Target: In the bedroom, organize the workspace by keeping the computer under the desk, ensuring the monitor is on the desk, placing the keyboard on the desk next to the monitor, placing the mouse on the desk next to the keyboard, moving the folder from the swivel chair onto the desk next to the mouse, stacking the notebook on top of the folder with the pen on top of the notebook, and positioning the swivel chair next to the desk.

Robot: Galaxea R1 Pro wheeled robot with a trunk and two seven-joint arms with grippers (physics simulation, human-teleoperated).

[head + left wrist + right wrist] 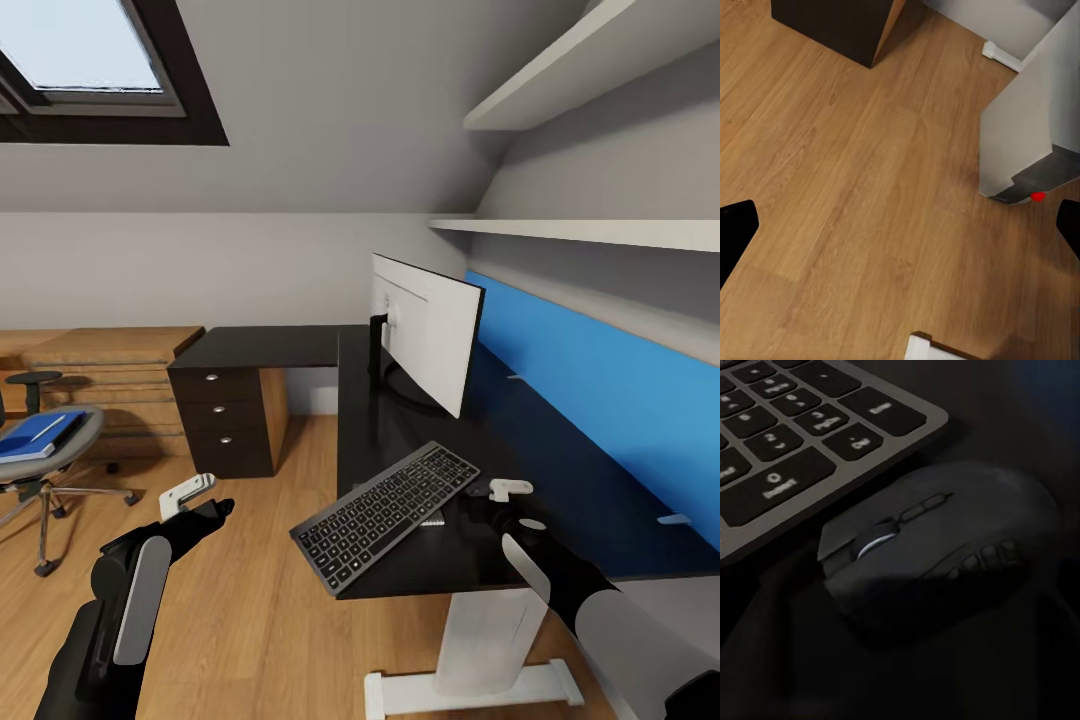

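Observation:
The white-backed monitor (425, 340) stands on the black desk (560, 470). A grey keyboard (385, 515) lies askew in front of it, one corner past the desk's front edge. My right gripper (505, 498) hovers low over the dark mouse (937, 555), which rests on the desk right beside the keyboard (802, 435); no finger touches it, so the gripper reads as open. My left gripper (195, 500) is open above the wooden floor, near the white computer tower (1020, 127). On the swivel chair (45, 465) lie the blue folder and notebook (40, 435), with a thin pen on top.
A dark drawer unit (228, 420) stands under the desk's left wing, with a wooden chest of drawers behind the chair. The desk's white leg and foot (480, 660) are below the keyboard. A blue wall panel (600, 390) and shelves back the desk.

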